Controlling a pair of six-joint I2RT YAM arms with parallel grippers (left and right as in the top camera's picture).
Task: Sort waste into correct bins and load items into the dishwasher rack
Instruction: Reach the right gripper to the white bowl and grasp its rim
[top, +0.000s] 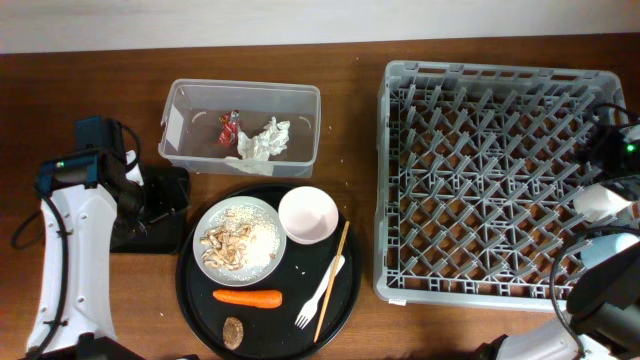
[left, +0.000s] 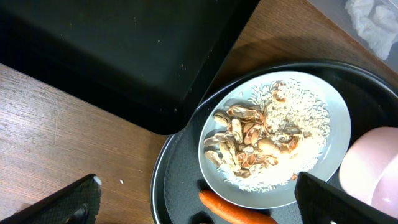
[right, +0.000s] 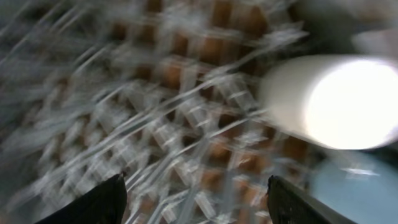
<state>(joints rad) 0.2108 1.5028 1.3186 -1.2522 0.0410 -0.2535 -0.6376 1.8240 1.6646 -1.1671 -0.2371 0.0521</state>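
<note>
The clear tub (top: 240, 125) holds the red wrapper (top: 229, 127) and the white tissue (top: 262, 140). The white plate (top: 240, 240) (left: 273, 137) carries rice scraps, beside the pink bowl (top: 308, 214) (left: 373, 168). The carrot (top: 247, 297) (left: 236, 210), brown lump (top: 233, 332), fork (top: 320, 293) and wooden stick (top: 333, 280) lie nearby. My left gripper (top: 165, 195) (left: 205, 205) is open and empty over the shallow black tray (top: 150, 225) (left: 124, 56). My right gripper (top: 603, 150) (right: 199, 199) is open and empty over the grey rack (top: 495, 170) (right: 155, 124). The white cup (top: 600, 203) (right: 329, 102) and blue cup (top: 610, 248) (right: 354, 186) are at the rack's right side.
The plate, bowl, carrot, lump, fork and stick all lie on a large round black tray (top: 200, 300) (left: 174, 186) at the front. The right wrist view is motion-blurred. The wooden table (top: 90, 90) runs behind the tub.
</note>
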